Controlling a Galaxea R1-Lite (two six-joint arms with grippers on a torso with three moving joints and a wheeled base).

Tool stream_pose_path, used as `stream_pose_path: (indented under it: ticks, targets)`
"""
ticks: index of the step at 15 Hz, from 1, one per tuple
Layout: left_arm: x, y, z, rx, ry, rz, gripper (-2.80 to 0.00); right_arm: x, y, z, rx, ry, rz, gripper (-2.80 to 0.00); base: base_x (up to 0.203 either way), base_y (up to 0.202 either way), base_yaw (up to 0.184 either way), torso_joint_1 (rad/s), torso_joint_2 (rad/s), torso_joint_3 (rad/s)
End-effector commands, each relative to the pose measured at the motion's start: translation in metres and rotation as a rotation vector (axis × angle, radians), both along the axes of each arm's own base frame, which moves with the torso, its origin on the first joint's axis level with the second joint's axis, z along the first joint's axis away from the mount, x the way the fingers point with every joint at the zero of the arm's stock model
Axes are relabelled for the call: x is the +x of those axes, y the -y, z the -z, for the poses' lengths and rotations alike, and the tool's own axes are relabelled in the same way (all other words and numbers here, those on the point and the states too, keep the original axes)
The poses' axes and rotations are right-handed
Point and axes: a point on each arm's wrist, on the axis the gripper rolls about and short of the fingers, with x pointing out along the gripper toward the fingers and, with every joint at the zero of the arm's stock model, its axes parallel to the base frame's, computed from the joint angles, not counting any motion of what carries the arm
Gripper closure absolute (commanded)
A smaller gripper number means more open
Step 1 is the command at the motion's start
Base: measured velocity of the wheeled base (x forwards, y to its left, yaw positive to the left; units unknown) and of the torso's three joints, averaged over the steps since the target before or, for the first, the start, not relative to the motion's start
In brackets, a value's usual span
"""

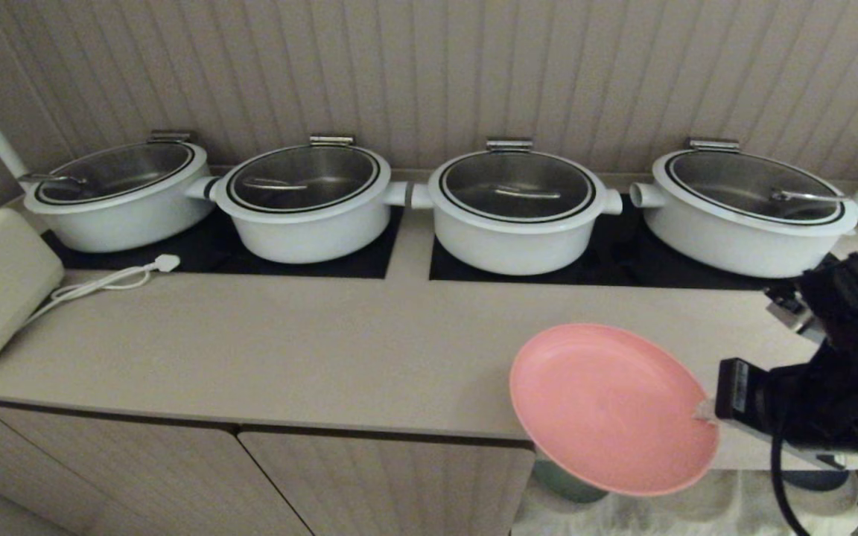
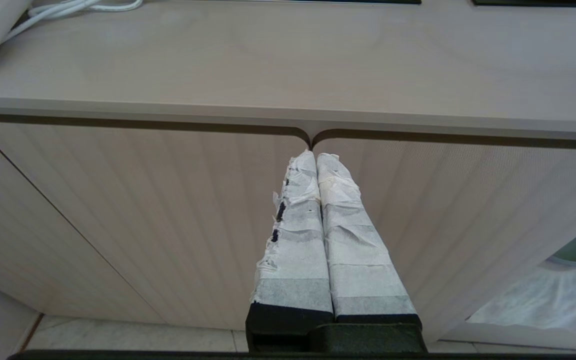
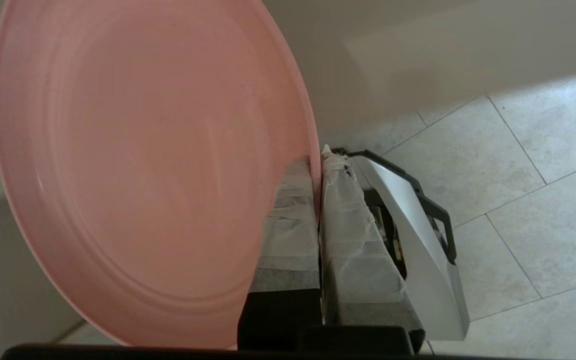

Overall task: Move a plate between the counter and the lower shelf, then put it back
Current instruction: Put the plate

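The right gripper (image 1: 706,412) is clamped on the plate's (image 1: 608,406) rim at its 3 o'clock edge, holding it tilted over the counter's (image 1: 310,350) front edge. The left gripper (image 2: 315,157), fingers together, hangs before the cabinet doors (image 2: 168,215).

The plate (image 1: 608,406) looks like matt salmon-pink plastic, smooth with faint concentric rings. Beneath it the counter (image 1: 287,350) is a smooth, satiny beige slab, and behind the plate lie black glassy hob panels (image 1: 623,268). On those stand glossy white pots (image 1: 515,212) with glass lids and shiny metal hinges. The right gripper (image 3: 318,165) on the plate's rim has fingers wrapped in wrinkled white paper tape.
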Motion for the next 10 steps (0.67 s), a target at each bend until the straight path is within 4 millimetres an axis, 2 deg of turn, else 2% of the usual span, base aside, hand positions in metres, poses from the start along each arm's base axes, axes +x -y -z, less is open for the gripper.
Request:
stream_pose_path:
  ticks: [1, 7, 10]
  targets:
    - [0.000, 0.000, 0.000, 0.000, 0.000, 0.000, 0.00, 0.032, -0.005, 0.019, -0.025, -0.068, 0.035, 0.00, 0.000, 0.000, 0.000, 0.000, 0.00, 0.000]
    - [0.000, 0.000, 0.000, 0.000, 0.000, 0.000, 0.00, 0.095, -0.017, 0.036, -0.025, -0.070, 0.072, 0.00, 0.000, 0.000, 0.000, 0.000, 0.00, 0.000]
    - [0.000, 0.000, 0.000, 0.000, 0.000, -0.001, 0.00, 0.115, -0.021, 0.042, -0.026, -0.068, 0.081, 0.00, 0.000, 0.000, 0.000, 0.000, 0.00, 0.000]
